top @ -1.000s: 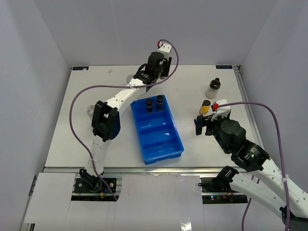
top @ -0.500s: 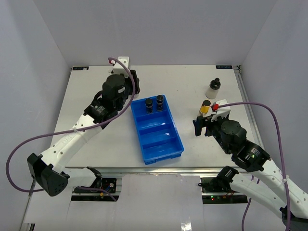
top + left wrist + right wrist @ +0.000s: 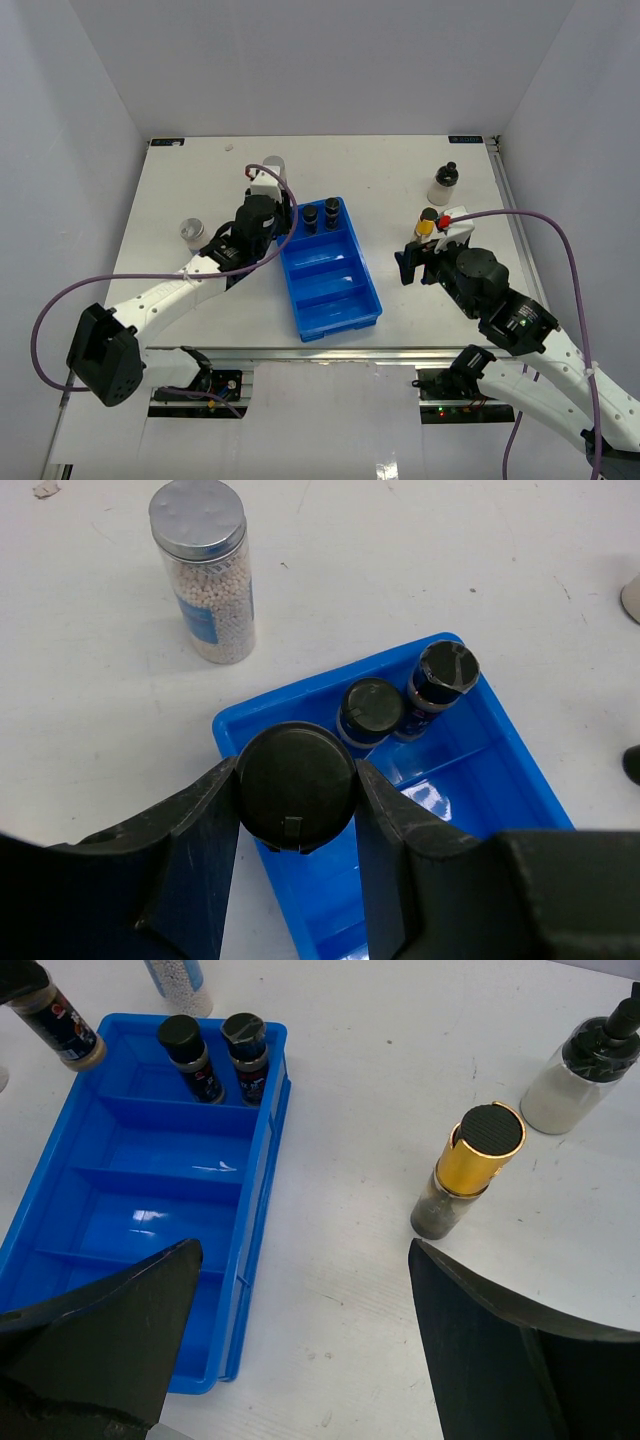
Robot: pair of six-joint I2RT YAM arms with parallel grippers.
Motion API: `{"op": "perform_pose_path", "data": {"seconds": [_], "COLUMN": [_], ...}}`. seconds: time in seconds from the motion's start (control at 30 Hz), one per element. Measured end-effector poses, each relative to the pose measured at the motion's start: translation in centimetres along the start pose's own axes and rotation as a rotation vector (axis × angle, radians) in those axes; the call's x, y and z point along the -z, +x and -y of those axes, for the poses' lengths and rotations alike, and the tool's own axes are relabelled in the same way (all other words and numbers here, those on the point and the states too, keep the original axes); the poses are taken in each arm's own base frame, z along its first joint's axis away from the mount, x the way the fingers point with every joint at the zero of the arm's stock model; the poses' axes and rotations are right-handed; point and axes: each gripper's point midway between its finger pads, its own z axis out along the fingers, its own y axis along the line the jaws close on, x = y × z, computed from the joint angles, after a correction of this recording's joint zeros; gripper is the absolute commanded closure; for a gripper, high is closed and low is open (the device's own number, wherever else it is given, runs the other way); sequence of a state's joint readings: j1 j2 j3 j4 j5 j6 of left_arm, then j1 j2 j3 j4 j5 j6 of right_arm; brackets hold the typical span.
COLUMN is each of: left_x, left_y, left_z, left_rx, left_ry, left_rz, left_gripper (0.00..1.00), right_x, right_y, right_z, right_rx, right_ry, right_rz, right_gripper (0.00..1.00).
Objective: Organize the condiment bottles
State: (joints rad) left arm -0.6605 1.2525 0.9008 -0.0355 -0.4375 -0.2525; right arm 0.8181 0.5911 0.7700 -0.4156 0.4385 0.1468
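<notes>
Nearest me, my left arm (image 3: 160, 295) runs from its base at the near left corner diagonally forward and to the right. Its wrist ends beside the far left corner of the tray (image 3: 345, 300), with the camera looking down. The left jaws are clenched on a black-capped jar (image 3: 295, 785), one finger against each side of the cap. From the wrist view the cap overlaps that tray corner, and I cannot tell whether the jar is touching anything below. My right arm (image 3: 520, 320) comes in from the near right and bends toward the middle, wrist high over the desk (image 3: 380, 170) just right of the tray. The right jaws are spread wide and grasp nothing. The gold bottle (image 3: 465, 1175) stands upright a little ahead of them, closer to the right finger and clear of both. The tray's near compartments hold nothing. In its farthest compartment a dark jar (image 3: 190, 1058) and its twin (image 3: 246, 1055) stand upright side by side. Left of my left arm, a silver-lidded jar (image 3: 191, 232) stands alone on the desk. Farther back on the right, the white bottle (image 3: 580, 1075) stands near the gold one but apart from it. Farthest on the left, the bead jar (image 3: 205, 575) stands upright just beyond the tray's far left corner.
</notes>
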Motion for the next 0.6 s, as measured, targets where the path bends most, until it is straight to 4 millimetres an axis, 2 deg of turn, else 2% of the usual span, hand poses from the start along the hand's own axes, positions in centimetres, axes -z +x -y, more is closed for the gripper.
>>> {"op": "perform_pose_path", "data": {"seconds": [0.33,0.6], "left_x": [-3.1,-4.2], "left_y": [3.6,4.5], "left_z": [0.8,1.0], "left_rx": [-0.032,-0.054], "left_ry": [0.011,0.025], "left_rz": [-0.025,0.006], "left_gripper": [1.0,1.0], "right_x": [0.0,0.0], "right_y": [0.0,0.0], "right_z": [0.0,0.1], "right_rx": [0.0,0.001], "right_ry": [0.001,0.004], "right_rz": [0.001,0.0], "right_gripper": [0.1,0.1]}}
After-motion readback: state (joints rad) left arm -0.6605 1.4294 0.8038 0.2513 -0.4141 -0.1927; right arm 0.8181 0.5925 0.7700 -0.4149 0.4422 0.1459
